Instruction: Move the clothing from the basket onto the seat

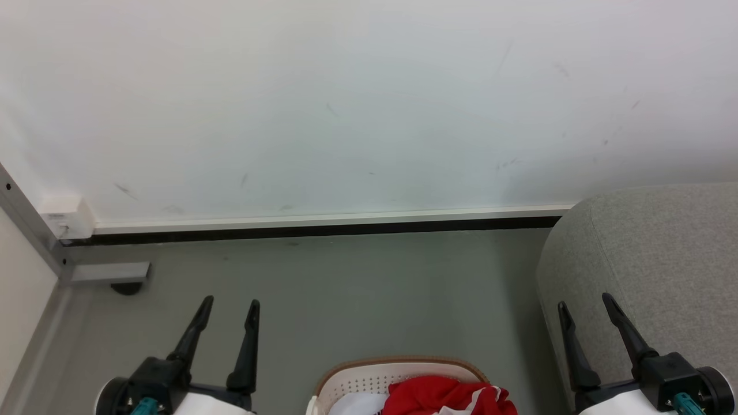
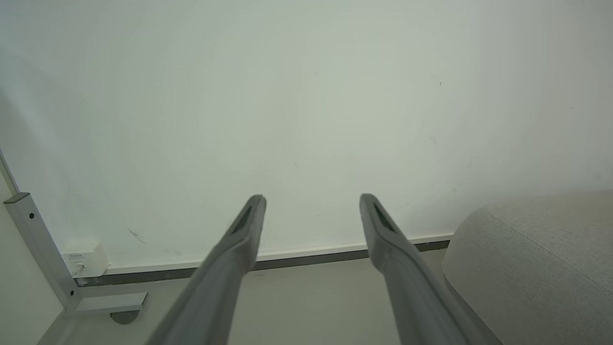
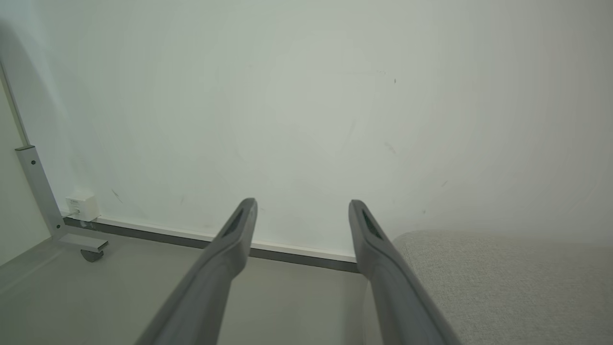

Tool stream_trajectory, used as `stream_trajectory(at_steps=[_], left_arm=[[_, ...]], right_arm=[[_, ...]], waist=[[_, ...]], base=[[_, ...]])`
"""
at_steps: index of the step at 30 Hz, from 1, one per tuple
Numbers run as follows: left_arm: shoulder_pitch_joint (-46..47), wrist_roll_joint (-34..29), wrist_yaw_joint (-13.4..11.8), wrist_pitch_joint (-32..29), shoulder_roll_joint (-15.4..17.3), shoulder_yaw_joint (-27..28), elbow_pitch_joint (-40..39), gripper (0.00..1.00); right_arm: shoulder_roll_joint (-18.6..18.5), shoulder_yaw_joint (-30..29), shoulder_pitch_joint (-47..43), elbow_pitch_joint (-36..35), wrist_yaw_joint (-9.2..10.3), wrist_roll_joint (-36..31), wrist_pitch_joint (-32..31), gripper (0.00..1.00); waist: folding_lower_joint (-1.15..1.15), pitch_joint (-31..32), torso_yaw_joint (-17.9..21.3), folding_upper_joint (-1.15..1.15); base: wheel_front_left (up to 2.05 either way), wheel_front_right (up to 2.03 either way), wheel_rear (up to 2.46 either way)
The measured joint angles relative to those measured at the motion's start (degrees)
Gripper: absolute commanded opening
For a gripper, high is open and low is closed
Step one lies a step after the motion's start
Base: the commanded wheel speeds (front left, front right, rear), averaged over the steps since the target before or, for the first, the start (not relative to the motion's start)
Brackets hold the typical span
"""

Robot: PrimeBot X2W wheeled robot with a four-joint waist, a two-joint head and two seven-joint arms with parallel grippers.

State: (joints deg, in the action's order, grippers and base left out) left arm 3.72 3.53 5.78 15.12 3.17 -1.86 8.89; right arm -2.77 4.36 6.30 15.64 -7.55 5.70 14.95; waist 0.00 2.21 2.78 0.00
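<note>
A pale wall (image 1: 346, 104), faintly scuffed with dark marks, closes off the far side, with a white skirting strip (image 1: 323, 218) above a dark line where it meets the smooth grey-green floor (image 1: 357, 288). At the left corner stands a grey metal frame (image 1: 31, 230) with bolt holes, its flat foot resting on a dark castor (image 1: 127, 287). A small white box (image 1: 66, 216) sits on the wall just beside it.

The seat (image 1: 663, 248) bulks up on the right. It is grey woven fabric with a rounded corner, and a seam runs across it in the left wrist view. The basket (image 1: 369, 377) sits on the floor at the bottom edge of the head view, between the 2 arms and just left of the seat. It is cream plastic with rows of small holes and a curved brown rim. The clothing (image 1: 444, 395) lies bunched inside it, soft red with white panels, and a plain white cloth (image 1: 357, 403) lies next to it (only the far part of the basket is in frame).

The left gripper (image 1: 230, 302) is raised at lower left over bare floor, its 2 long dark fingers pointing toward the wall and spread wide with nothing between them. The right gripper (image 1: 583, 301) mirrors it at lower right, its jaws equally wide and empty, with the seat's side behind its fingers. Both grippers are well apart from the clothing.
</note>
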Motion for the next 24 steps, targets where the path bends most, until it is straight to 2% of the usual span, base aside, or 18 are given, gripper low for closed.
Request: stream_trajectory(at_steps=[24], left_arm=[[-0.01, 2.68, 0.82, 0.01, -0.33, 1.4, 0.55, 1.0]], right_arm=[[0.02, 0.48, 0.38, -0.51, 0.0, 1.37, 0.01, 1.0]], waist=[[0.0, -0.45, 1.58, 0.0]], base=[[0.0, 0.0, 0.0]])
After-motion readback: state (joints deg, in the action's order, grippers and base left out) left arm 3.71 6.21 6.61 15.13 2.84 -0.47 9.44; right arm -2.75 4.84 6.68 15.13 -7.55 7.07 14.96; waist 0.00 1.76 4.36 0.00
